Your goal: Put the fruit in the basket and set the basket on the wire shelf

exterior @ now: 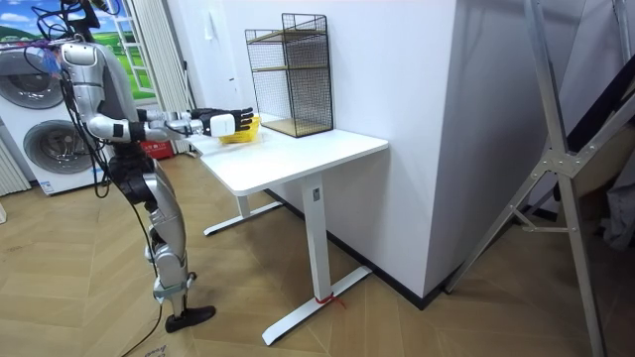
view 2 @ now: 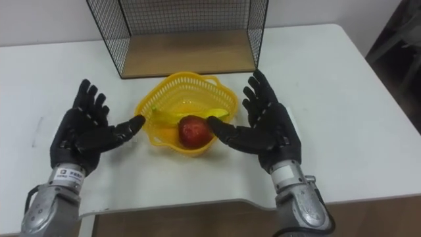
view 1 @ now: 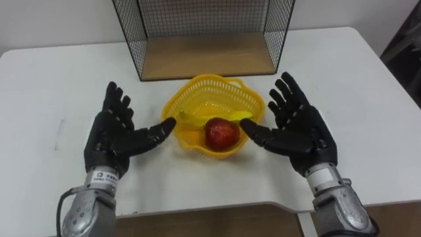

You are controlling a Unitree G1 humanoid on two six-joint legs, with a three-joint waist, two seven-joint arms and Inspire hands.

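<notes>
My left hand (view 1: 115, 135) and right hand (view 1: 297, 128) are both spread, fingers straight and apart, palms turned inward toward each other and holding nothing. Between them sits the yellow basket (view 1: 197, 82) on the white table (view 1: 368, 99). The left thumb reaches to the basket's near-left rim and the right thumb lies over its near-right edge, close to the fruit, though I cannot tell whether either actually touches. Inside the basket I see a red apple (view 1: 222, 133) toward the near side and a banana (view 1: 194, 119) lying across just behind it. Just beyond the basket stands the black wire shelf (view 1: 204, 16), its open front facing me and its wooden base (view 1: 207, 56) bare. In the room view, the robot stands upright at the table's end on the room view's left, both arms stretched forward over the tabletop, with washing machines (exterior: 50, 139) behind it.
</notes>
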